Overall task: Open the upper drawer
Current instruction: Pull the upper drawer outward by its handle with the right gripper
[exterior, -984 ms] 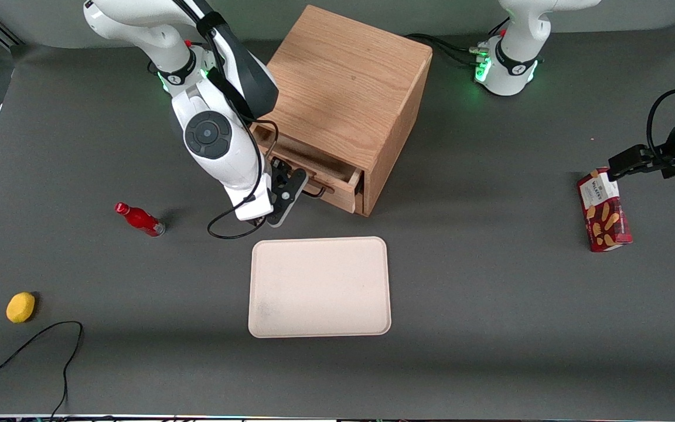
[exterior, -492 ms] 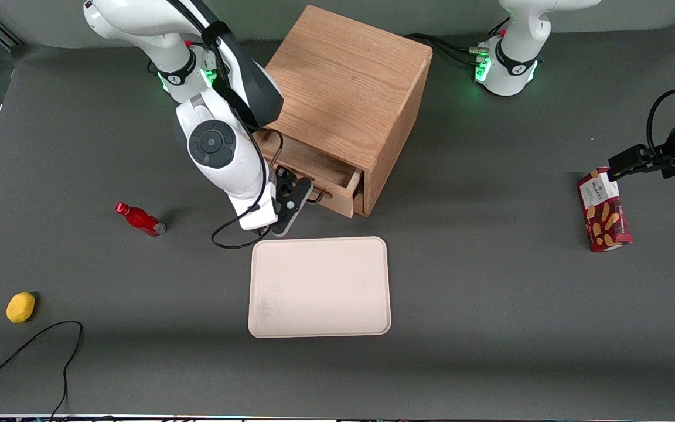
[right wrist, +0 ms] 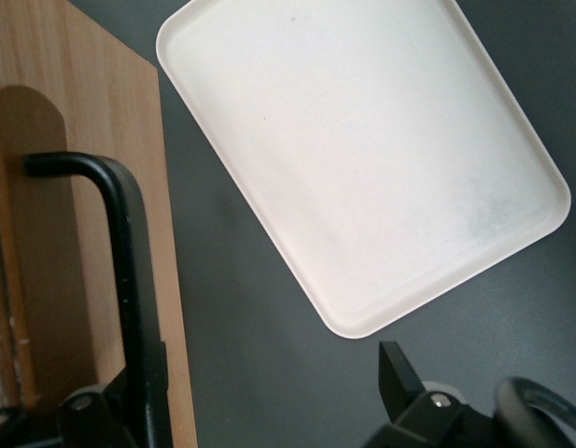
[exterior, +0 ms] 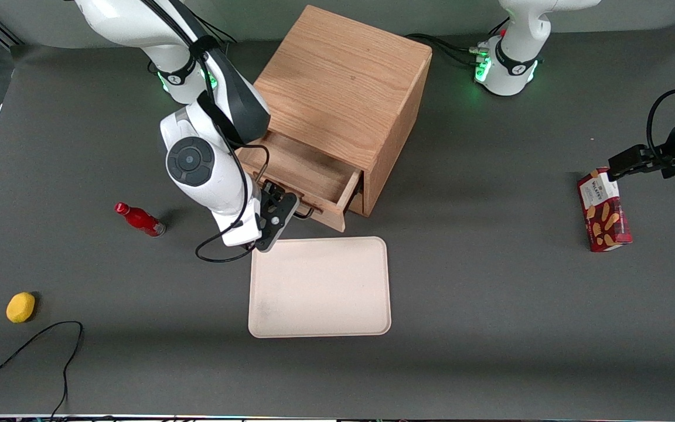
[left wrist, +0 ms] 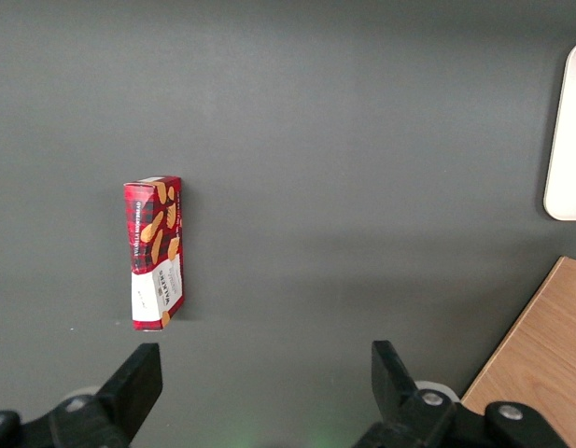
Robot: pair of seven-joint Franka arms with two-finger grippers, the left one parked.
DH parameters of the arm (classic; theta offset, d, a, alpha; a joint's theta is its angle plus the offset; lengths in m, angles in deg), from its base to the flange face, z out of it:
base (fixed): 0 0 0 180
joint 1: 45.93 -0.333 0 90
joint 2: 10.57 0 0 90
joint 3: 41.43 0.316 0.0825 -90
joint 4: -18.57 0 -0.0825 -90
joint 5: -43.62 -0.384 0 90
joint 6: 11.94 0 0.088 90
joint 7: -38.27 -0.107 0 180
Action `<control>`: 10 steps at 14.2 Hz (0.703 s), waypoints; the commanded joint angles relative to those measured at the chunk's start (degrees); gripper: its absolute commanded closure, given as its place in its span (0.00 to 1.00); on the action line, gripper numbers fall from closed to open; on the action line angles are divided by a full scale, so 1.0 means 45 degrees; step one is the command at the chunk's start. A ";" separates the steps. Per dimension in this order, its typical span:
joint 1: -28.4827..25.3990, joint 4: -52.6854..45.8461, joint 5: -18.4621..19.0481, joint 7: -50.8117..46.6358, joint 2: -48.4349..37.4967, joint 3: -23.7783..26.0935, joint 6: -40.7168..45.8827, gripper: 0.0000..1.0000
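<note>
The light oak cabinet [exterior: 343, 88] stands at the middle of the table. Its upper drawer [exterior: 308, 170] is pulled well out toward the front camera, and its bare wooden inside shows. The thin black wire handle [exterior: 306, 213] sits on the drawer front [right wrist: 91, 140]. My right gripper [exterior: 292, 210] is at that handle, just above the tray's edge. In the right wrist view the gripper [right wrist: 273, 397] is open. One finger [right wrist: 143, 401] lies against the handle bar [right wrist: 129, 261]; the other stands apart over the dark table.
A cream tray [exterior: 320, 287] lies on the table close in front of the open drawer. A red bottle [exterior: 138, 219], a yellow round thing [exterior: 20, 307] and a black cable [exterior: 33, 346] lie toward the working arm's end. A red biscuit box [exterior: 604, 210] lies toward the parked arm's end.
The upper drawer has slid farther out of the cabinet toward the tray. My gripper moved with its handle, toward the front camera and the working arm's end.
</note>
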 commanded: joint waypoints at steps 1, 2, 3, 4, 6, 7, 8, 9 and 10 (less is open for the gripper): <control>0.0119 -0.1081 -0.0050 0.0349 0.0675 0.0045 0.0453 0.00; 0.0197 -0.1374 -0.0050 0.0349 0.0850 0.0045 0.0687 0.00; 0.0217 -0.1667 -0.0050 0.0369 0.1007 0.0045 0.0883 0.00; 0.0256 -0.1825 -0.0050 0.0465 0.1086 0.0045 0.0962 0.00; 0.0528 -0.1885 -0.0050 0.0758 0.1125 0.0064 0.0983 0.00; 0.0627 -0.1904 -0.0050 0.1011 0.1164 0.0084 0.1002 0.00; 0.0647 -0.1905 -0.0069 0.1187 0.1223 0.0084 0.1002 0.00; 0.0763 -0.1924 -0.0069 0.1247 0.1243 0.0084 0.1002 0.00; 0.0764 -0.1943 -0.0050 0.1267 0.1281 0.0084 0.1002 0.00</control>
